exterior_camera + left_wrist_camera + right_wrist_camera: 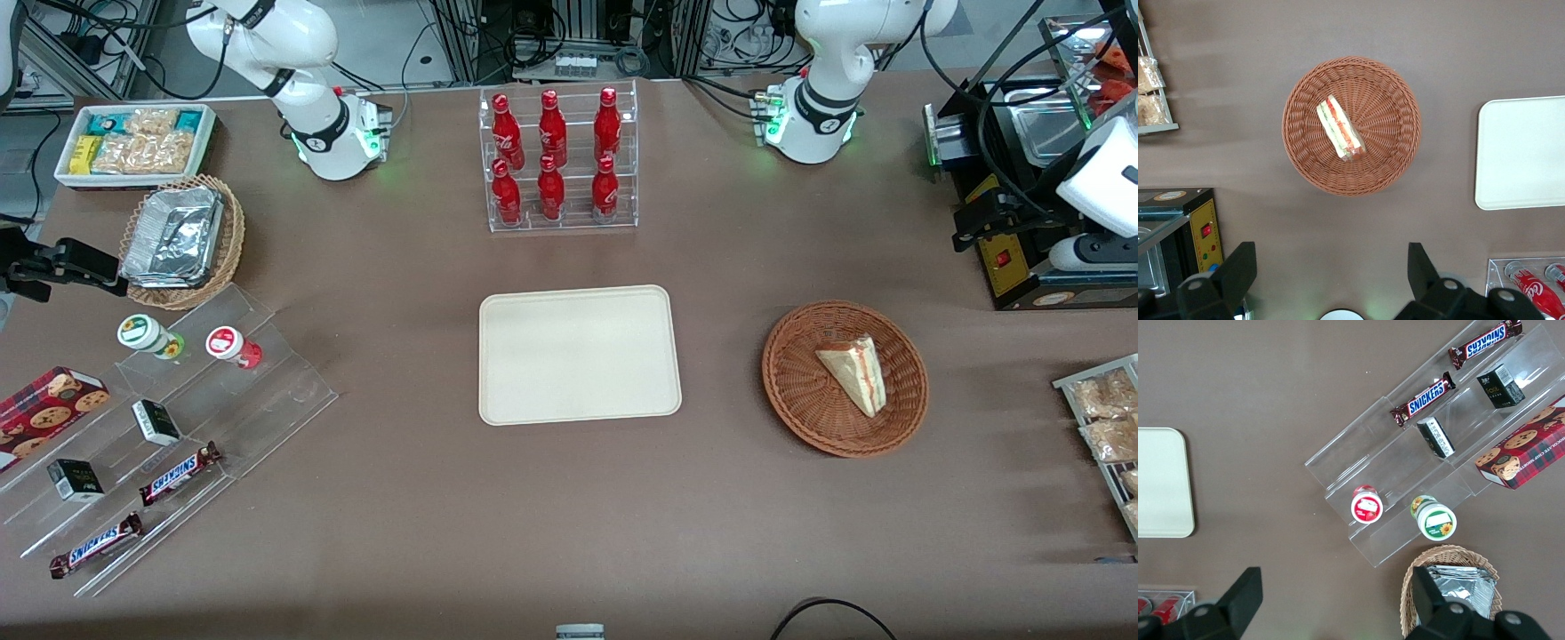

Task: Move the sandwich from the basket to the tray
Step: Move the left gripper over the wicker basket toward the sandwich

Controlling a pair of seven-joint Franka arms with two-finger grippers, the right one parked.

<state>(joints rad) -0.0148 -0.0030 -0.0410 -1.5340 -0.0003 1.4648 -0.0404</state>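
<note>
We found the gripper [1331,267] hanging high above the brown worktop [427,498] with its two fingers [1238,270] spread wide apart and nothing between them, clear of every object. Below it, in the left wrist view, sat the basket [1352,125], round, reddish-brown wicker, resting flat on the worktop. The sandwich [1340,127] lay inside that basket near the middle of its floor, a pale wedge with red, orange and green layers showing along the cut edge. In the front view we noted the sandwich [855,372] again in the basket [845,379], lying on its side. The tray [579,354], cream-beige with rounded corners, lay flat and bare, beside the basket but well apart from it, toward the parked arm's end. Farther from the front camera than the tray stood a clear rack of red bottles [558,160].
</note>
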